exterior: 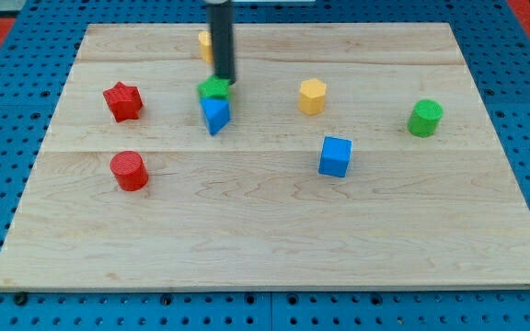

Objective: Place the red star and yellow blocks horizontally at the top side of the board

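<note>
Nearest the tabletop's (274, 248) bottom edge sit a red cylinder (129, 171), towards the left, and a blue cube (335, 155), right of centre. Further up, a blue triangular block (214, 116) touches a green block (215, 88) just above it, and the rod's tip (225, 82) rests at that green block's upper right corner. Being a bare rod, the tool has nothing to clench or release; it only pushes.

A red star (122, 100) lies near the left edge, a yellow hexagonal block (312, 96) right of centre, and a second yellow block (206, 43) peeks out behind the rod near the top edge. A green cylinder (425, 118) sits near the right edge.

By my reckoning the lining-up is barely begun: only one yellow sits high. Next, the tip likely needs to get below the star or hexagon and shove it towards the top edge.
</note>
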You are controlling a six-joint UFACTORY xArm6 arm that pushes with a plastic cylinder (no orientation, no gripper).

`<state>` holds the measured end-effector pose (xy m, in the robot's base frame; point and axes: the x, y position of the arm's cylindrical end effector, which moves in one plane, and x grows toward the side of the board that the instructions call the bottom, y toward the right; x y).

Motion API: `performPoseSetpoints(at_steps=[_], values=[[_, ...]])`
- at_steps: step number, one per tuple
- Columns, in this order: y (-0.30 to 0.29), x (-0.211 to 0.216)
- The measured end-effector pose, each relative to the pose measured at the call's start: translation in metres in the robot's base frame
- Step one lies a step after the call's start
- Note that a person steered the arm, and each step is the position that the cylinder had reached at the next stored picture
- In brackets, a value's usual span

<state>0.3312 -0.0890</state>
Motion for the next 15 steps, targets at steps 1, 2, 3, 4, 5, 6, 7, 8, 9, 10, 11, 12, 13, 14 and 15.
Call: performPoseSetpoints(at_steps=[1, 2, 3, 4, 5, 6, 7, 8, 9, 10, 11, 12, 13, 14, 15], values=[[-0.045, -0.003], [-0.047, -0.002], [-0.059, 0.074], [-0.115, 0.088], [-0.094, 0.041], [-0.066, 0.000], [-0.071, -0.042], [-0.074, -0.016], [-0.116, -0.015], [-0.125, -0.061], [-0.110, -0.024], [-0.087, 0.012], [0.007, 0.001], [0.066, 0.012], [0.064, 0.082]])
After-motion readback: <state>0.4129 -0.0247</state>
